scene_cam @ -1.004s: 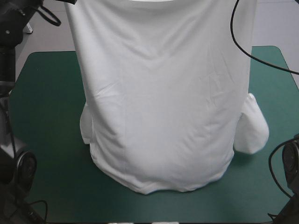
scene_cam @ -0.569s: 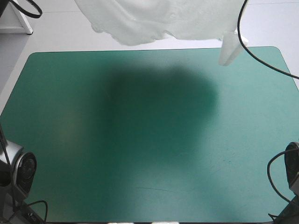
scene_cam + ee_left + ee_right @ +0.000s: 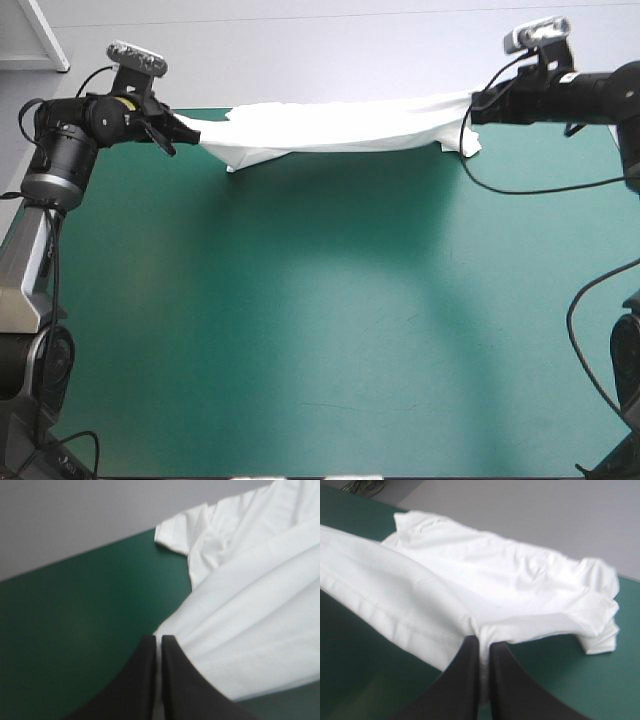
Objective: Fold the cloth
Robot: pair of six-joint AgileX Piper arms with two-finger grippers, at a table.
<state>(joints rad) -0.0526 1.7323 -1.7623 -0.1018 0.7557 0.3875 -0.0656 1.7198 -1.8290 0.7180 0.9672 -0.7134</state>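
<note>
The white T-shirt is stretched in a low band along the table's far edge, held at both ends. My left gripper is shut on its left end, and my right gripper is shut on its right end. In the left wrist view the T-shirt fans out ahead of my left gripper, a sleeve lying on the teal-green cover near the far edge. In the right wrist view the T-shirt spreads ahead of my right gripper, a sleeve bunched to one side.
The teal-green cover lies bare from the T-shirt down to the near edge. The T-shirt's shadow falls on the cover just below it. Grey floor lies beyond the table's far edge.
Earlier the T-shirt hung high, filling the high view. It then swung away toward the far edge, and both grippers have come down with it to the far edge.
</note>
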